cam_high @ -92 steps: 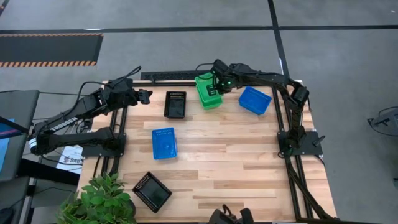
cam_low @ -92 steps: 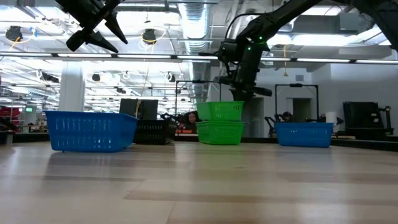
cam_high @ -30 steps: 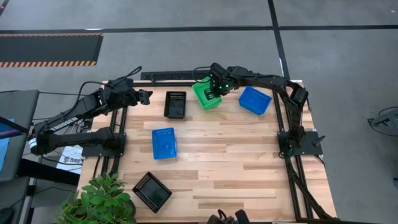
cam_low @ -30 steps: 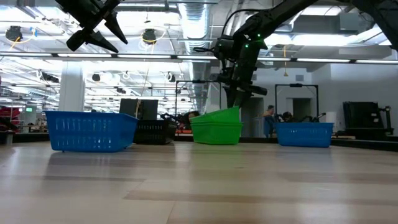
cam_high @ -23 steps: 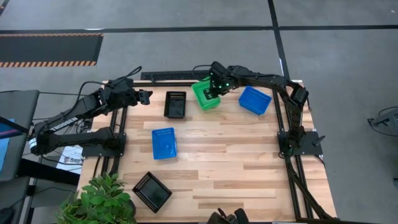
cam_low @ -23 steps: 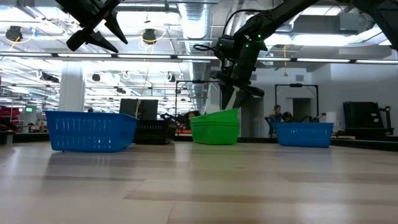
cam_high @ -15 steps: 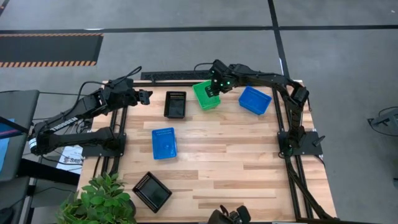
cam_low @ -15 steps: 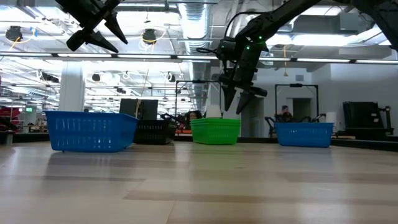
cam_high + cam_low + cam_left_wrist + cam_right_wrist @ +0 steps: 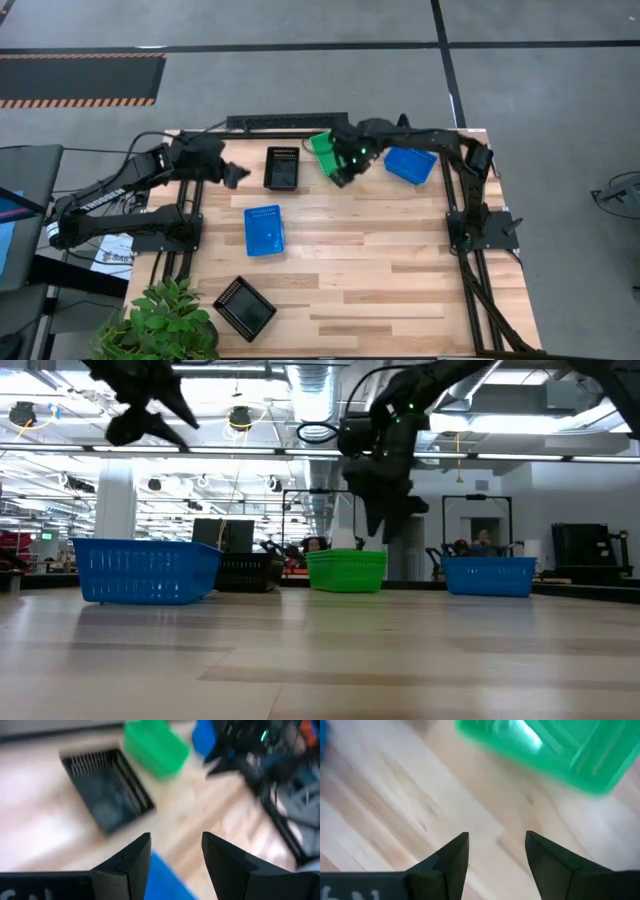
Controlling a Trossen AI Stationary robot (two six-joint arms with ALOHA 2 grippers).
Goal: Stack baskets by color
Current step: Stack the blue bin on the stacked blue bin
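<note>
Grippers first: your right gripper (image 9: 341, 176) hangs above the table at the near edge of the green stack (image 9: 326, 150), its fingers (image 9: 451, 860) spread with only bare wood between them, holding nothing; that arm reaches in from the far right corner, bent low across the back of the table; your left gripper (image 9: 236, 172) sits out over the far left part of the table, just left of the black basket (image 9: 282, 167), fingers (image 9: 126, 865) parted and empty, its arm stretched from the left side. You have the green stack resting on the wood at the far edge, about mid-table, with the black basket to its left and a blue basket (image 9: 410, 164) to its right, partly under the right arm; a second blue basket (image 9: 264, 229) lies alone left of centre, and a second black basket (image 9: 245, 307) sits turned at an angle near the front left corner. You are working on a pale wooden plank table (image 9: 380, 270); a leafy plant (image 9: 160, 325) overlaps its front left corner; from table height you see a large hall with bright ceiling lights and people far behind. You have wide bare wood across the centre and the whole right and front of the table; the baskets at the back stand apart from one another.
</note>
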